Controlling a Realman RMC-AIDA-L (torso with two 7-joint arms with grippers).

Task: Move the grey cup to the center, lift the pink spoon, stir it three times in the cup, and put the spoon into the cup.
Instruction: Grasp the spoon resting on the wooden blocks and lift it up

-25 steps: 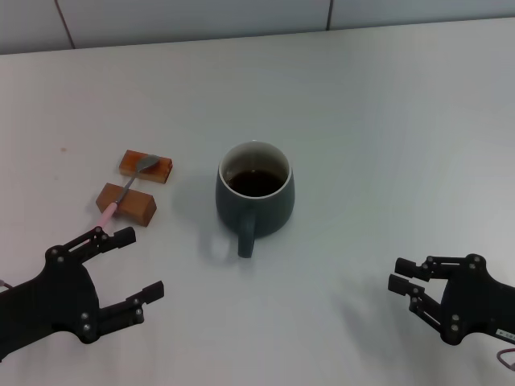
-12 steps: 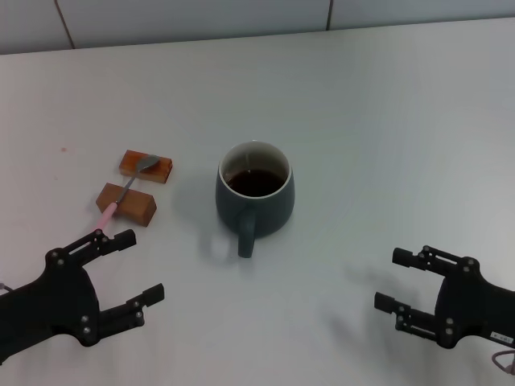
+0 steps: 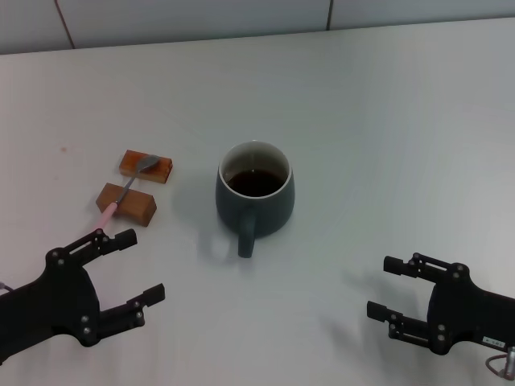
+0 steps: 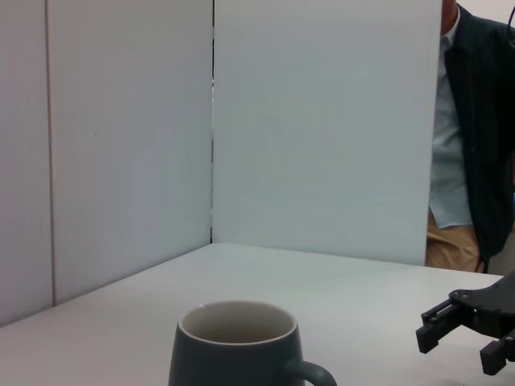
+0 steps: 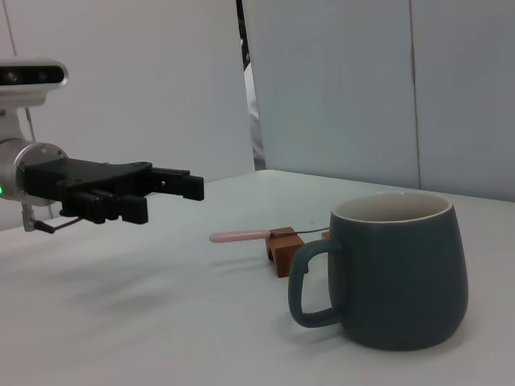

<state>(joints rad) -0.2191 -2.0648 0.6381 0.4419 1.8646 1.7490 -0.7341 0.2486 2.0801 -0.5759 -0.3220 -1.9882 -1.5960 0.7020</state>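
Note:
The grey cup [image 3: 255, 193] stands upright at the table's middle, dark liquid inside, handle toward me; it also shows in the left wrist view [image 4: 238, 346] and the right wrist view [image 5: 398, 277]. The pink spoon [image 3: 125, 191] lies across two brown wooden blocks [image 3: 126, 204] left of the cup, bowl on the far block; it shows in the right wrist view [image 5: 241, 236]. My left gripper [image 3: 137, 267] is open and empty, near-left, just in front of the spoon's handle end. My right gripper [image 3: 388, 288] is open and empty at the near right, apart from the cup.
White table [image 3: 386, 121] with a white wall panel behind. A person in a dark jacket [image 4: 479, 137] stands beyond the table's edge in the left wrist view.
My right gripper has turned, opened wider and shifted slightly left and toward me. The left gripper, cup and spoon have not moved.

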